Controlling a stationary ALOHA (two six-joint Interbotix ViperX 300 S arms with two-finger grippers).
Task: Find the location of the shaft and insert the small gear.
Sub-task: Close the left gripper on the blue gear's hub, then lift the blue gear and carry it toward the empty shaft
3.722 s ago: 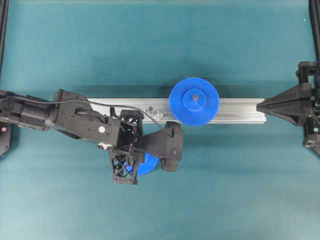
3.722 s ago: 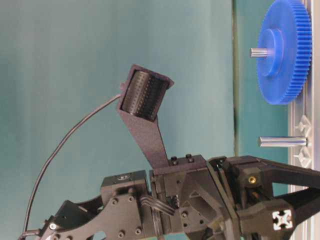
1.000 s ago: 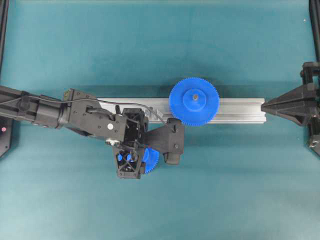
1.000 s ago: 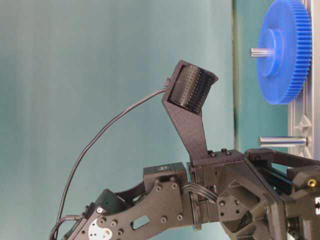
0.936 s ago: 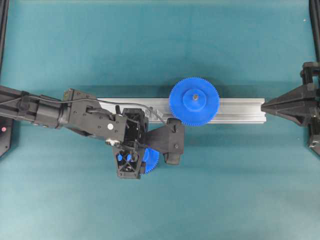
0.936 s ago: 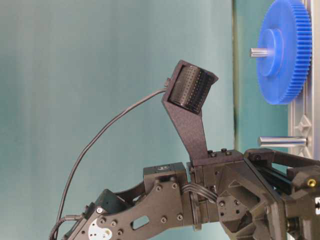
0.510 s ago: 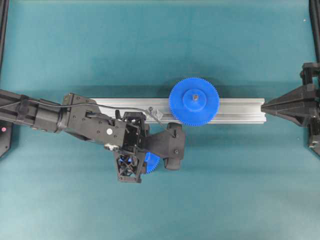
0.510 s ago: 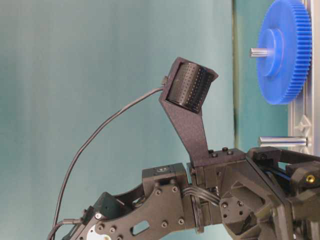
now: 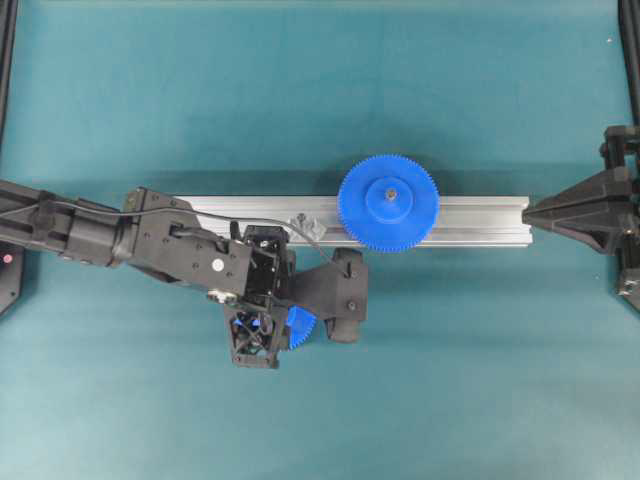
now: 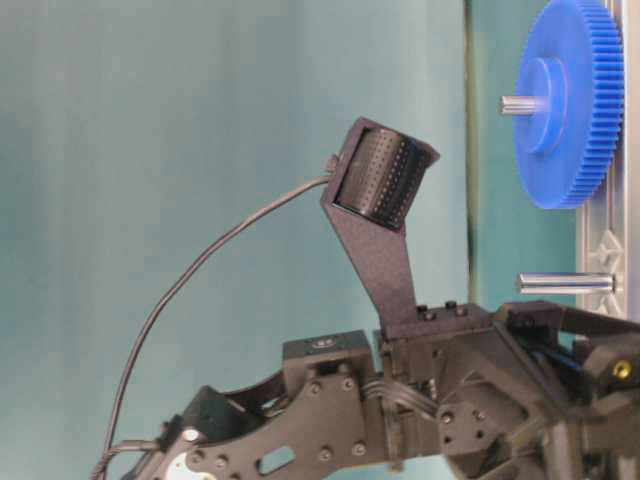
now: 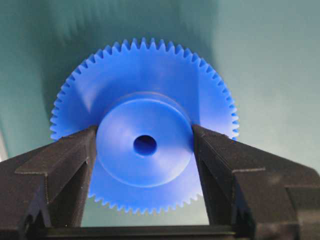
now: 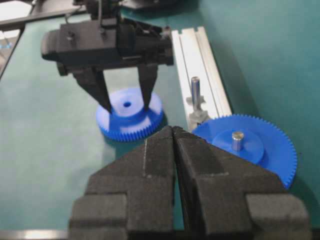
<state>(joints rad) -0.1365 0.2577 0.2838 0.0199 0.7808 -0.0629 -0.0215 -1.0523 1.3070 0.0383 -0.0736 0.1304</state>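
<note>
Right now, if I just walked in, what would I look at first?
Probably the big blue gear sitting on the silver rail in the middle of the green table. Next, the left pincer squeezing the hub of the small gear just in front of the rail. A little shiny shaft stands bare on the rail between the two gears.

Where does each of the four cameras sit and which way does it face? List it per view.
Overhead: above the table, looking straight down on the rail; both arms show.
Table-level: low, sideways along the table; left arm and its wrist camera show.
Left wrist: behind the left gripper, its fingers against the small gear hub.
Right wrist: behind the shut right gripper, facing the left arm.
Shared: overhead and right wrist both show the shaft and large gear.
</note>
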